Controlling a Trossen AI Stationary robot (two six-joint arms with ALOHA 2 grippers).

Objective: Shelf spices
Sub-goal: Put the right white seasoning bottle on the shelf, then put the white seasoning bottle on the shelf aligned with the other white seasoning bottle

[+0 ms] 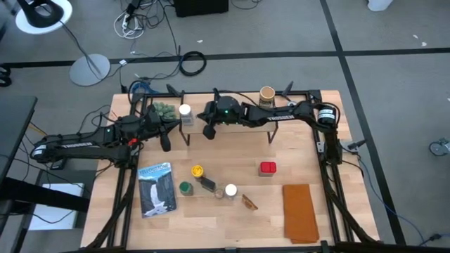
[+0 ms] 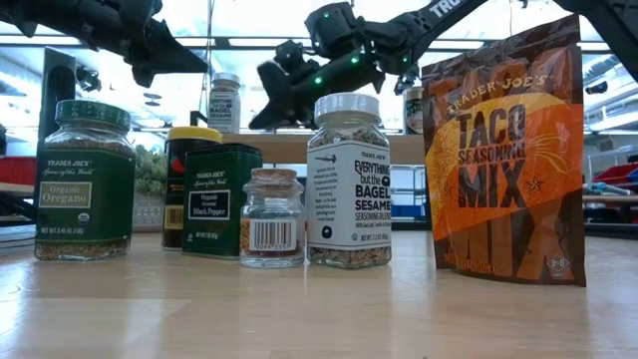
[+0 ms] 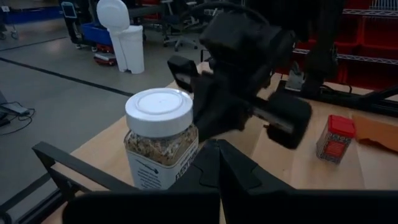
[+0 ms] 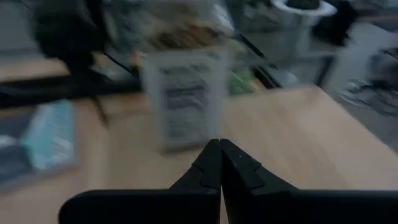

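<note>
High view first: the bench [image 1: 232,211] carries the shelf [image 1: 242,126] along its far edge, and I take that shelf as my landmark. On the shelf stand a white-lidded jar [image 1: 185,112] toward its left end and a tan cylinder [image 1: 266,95] toward its right end, with a fuzzy green ball [image 1: 165,109] just left of the jar. My right hand [image 1: 209,131] hangs over the shelf's front edge just right of that jar, fingers pressed together and holding nothing. My left hand [image 1: 165,143] sits off the shelf's left end, fingers likewise closed and empty. In front of the shelf lie an orange taco packet [image 1: 300,212], a blue booklet [image 1: 156,188], a red tin [image 1: 267,168], and a cluster of a yellow-lidded jar [image 1: 197,171], a green-lidded jar [image 1: 185,187], a black box [image 1: 207,184] and another white-lidded jar [image 1: 230,190].
</note>
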